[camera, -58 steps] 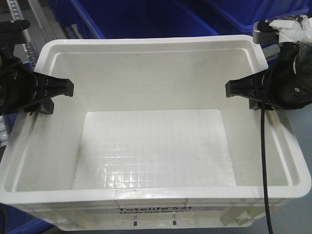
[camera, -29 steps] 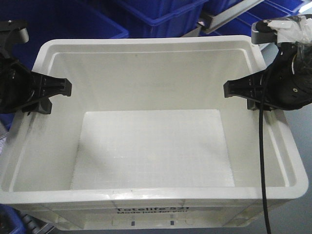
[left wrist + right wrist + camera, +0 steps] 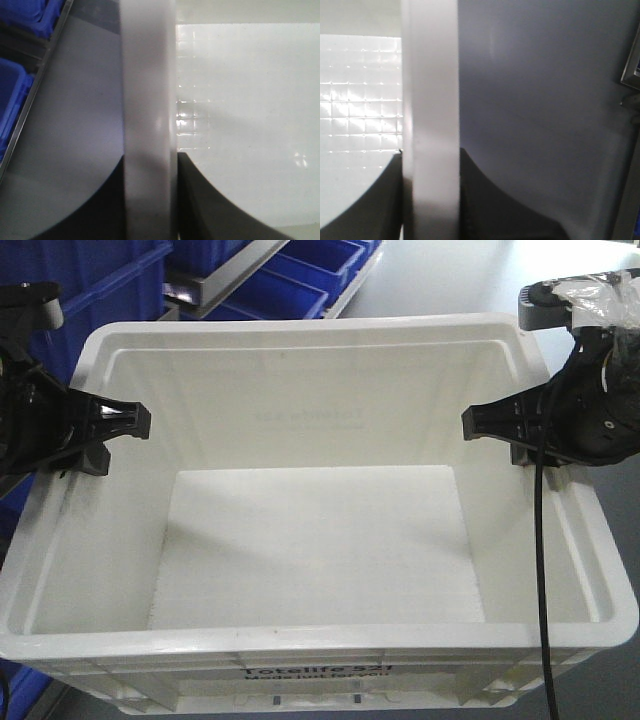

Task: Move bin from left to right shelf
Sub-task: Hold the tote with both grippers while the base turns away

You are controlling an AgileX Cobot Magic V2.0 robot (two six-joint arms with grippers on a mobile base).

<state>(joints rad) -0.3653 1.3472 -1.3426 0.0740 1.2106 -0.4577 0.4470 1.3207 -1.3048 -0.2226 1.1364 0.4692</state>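
Behind the bin (image 3: 320,635) the blue bins (image 3: 310,270) have slid toward the far left since the earlier frames, and grey floor (image 3: 450,275) now opens at the far right; the bin itself keeps its place between the arms. Its printed near wall faces the camera and its long axis runs left to right; it seems carried, resting on no shelf. Further in, the left gripper (image 3: 112,438) is clamped on the left short wall and the right gripper (image 3: 495,438) on the right one, each with one finger inside and one outside. The right shelf shows only its edge, in the right wrist view; I judge it lies further right, so the right arm is the nearer one.
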